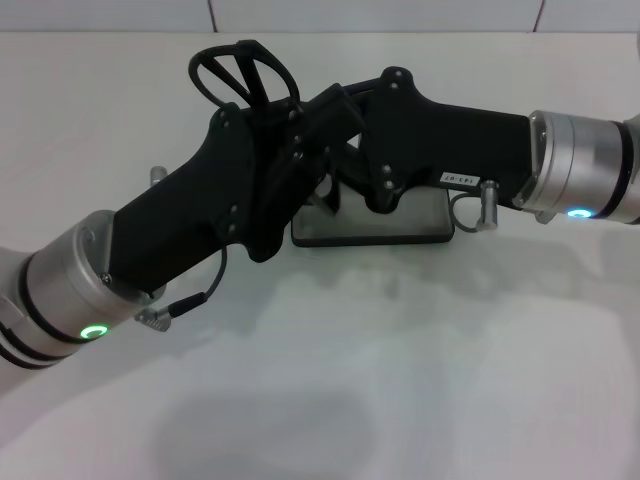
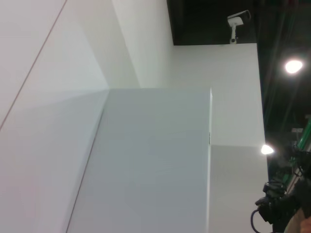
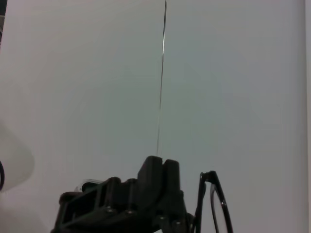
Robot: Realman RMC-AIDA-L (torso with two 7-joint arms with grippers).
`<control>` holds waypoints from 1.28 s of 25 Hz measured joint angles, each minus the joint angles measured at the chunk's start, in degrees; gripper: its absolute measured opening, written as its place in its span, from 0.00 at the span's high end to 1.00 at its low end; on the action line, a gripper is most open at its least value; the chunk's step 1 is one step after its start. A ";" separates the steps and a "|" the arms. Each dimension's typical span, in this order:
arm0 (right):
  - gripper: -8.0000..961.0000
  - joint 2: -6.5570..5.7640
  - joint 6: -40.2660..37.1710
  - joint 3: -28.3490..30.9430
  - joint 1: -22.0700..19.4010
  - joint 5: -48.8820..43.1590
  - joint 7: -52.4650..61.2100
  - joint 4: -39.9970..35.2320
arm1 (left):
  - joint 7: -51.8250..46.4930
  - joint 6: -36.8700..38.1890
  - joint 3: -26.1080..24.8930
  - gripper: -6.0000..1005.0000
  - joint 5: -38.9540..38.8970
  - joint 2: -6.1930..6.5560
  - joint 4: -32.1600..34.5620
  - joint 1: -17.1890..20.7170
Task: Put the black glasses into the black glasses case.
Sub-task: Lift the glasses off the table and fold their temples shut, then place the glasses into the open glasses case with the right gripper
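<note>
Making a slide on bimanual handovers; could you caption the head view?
Both hands meet above the black glasses case on the white table, the black glasses raised at the right hand.

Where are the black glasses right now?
In the head view, the black glasses are lifted off the table where both end effectors meet, above the black glasses case.
</note>
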 joint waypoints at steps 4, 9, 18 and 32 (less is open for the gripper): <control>0.91 -0.21 1.06 0.40 -0.69 0.05 0.04 -0.24 | -0.07 1.38 0.24 0.95 0.75 0.58 0.59 0.53; 0.91 -2.36 3.22 0.52 -2.02 -3.23 3.44 -4.02 | -2.59 3.00 0.32 0.95 6.19 4.56 4.85 3.89; 0.90 -4.93 16.49 1.73 -7.34 -50.05 39.16 -39.52 | -7.08 3.24 -0.61 0.95 17.97 9.89 16.26 10.68; 0.90 0.02 21.87 -8.70 -6.09 -98.44 65.98 -56.75 | -6.11 3.14 -2.12 0.95 18.24 8.74 12.46 9.67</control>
